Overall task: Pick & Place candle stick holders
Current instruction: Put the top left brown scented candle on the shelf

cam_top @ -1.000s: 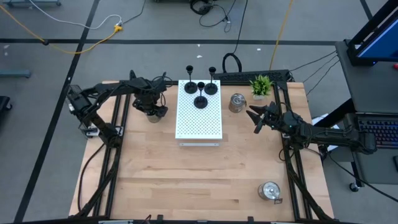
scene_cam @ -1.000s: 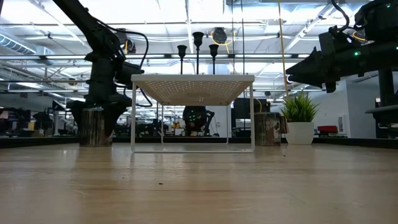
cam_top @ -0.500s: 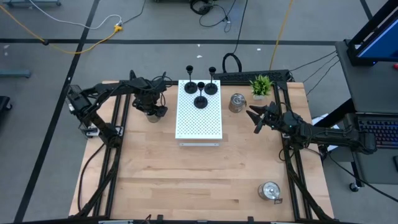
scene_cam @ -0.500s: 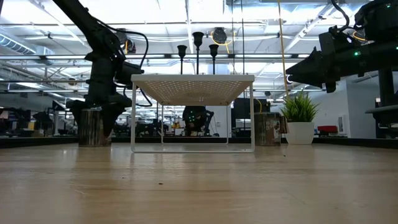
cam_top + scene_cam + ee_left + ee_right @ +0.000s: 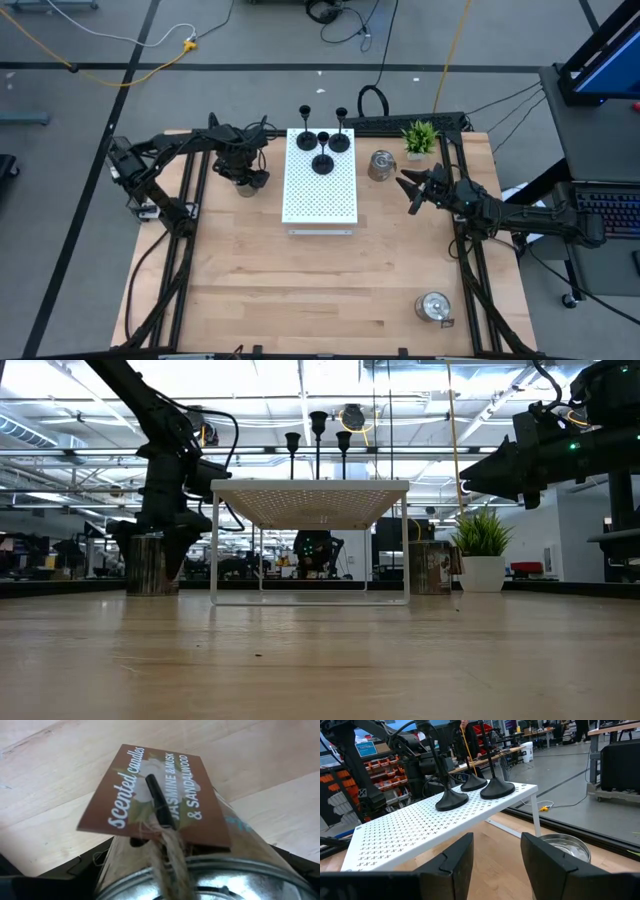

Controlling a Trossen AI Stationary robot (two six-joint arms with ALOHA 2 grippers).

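Note:
Three black candle stick holders stand by their round bases on the far end of the white perforated board. Left of the board a silver holder stands on the table, a brown tag tied to it. My left gripper points down over it, closed on its sides. A second silver holder stands right of the board, and a third sits near the front right corner. My right gripper hangs level and open, right of the board, with nothing between its fingers. My left gripper comes from above, pointing down, with one finger on each opposite side of the silver holder's round wall, just below the rim. The holder stands upright with its bottom on the table.
A small green potted plant stands at the far right, behind the second silver holder. The board stands on thin legs with open space beneath. The table's near half is bare wood except for the third silver holder.

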